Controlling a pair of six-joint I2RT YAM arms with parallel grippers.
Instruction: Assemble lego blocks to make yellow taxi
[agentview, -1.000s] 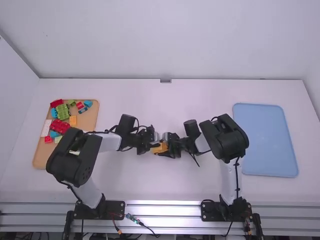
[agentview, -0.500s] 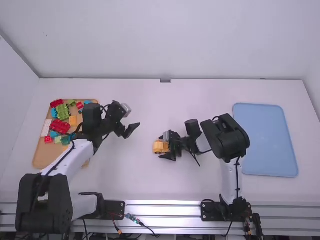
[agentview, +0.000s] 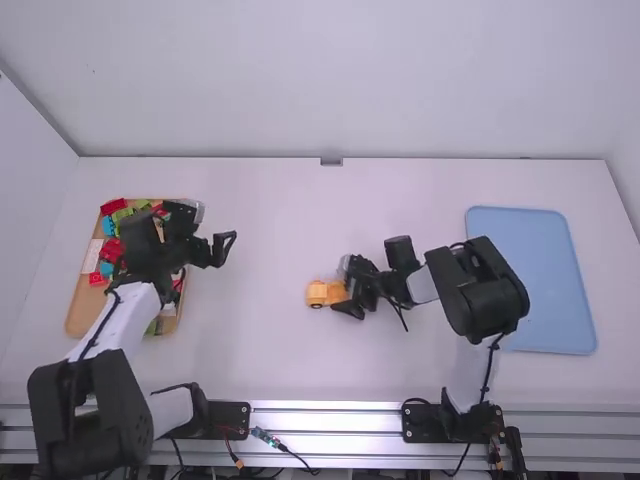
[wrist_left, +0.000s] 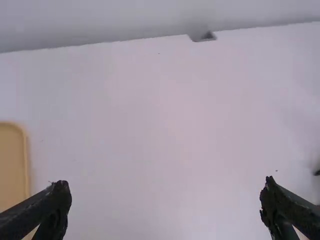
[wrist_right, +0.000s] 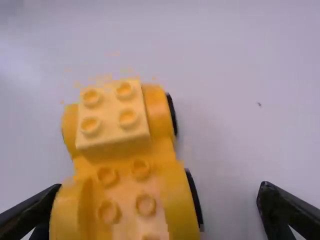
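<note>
White surface (agentview: 260, 350) | yellow car (wrist_right: 124, 162) lies lengthwise out from our open right jaws | left jaws open, farther off

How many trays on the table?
2. Tan tray at the far left, holding lego bricks, partly covered by the left arm; blue tray at the far right, one side partly behind the right arm.
</note>
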